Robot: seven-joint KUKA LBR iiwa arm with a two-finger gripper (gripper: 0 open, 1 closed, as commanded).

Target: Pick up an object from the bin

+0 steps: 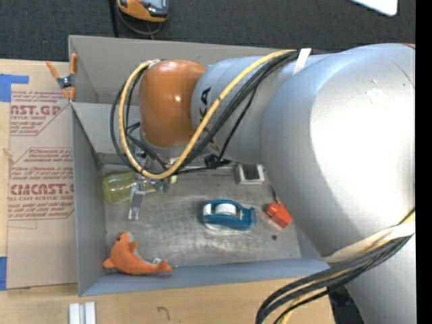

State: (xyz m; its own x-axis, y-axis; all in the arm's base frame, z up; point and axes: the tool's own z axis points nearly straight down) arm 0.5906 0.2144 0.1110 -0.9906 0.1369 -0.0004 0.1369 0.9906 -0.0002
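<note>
My gripper [135, 206] hangs below the orange wrist cover at the left side of the bin. It stands right at a translucent yellow-green plastic thing [118, 187] that lies against the left wall; whether it touches that thing I cannot tell. A blue and white tape dispenser [227, 216] lies on the bin floor to the right of the gripper. In the near left corner lies an orange dolphin-shaped toy [131, 257].
A small red-orange thing [278, 214] lies at the right, close to the arm. A small grey and white square piece [250, 174] sits near the back wall. The big arm covers the right and back of the bin.
</note>
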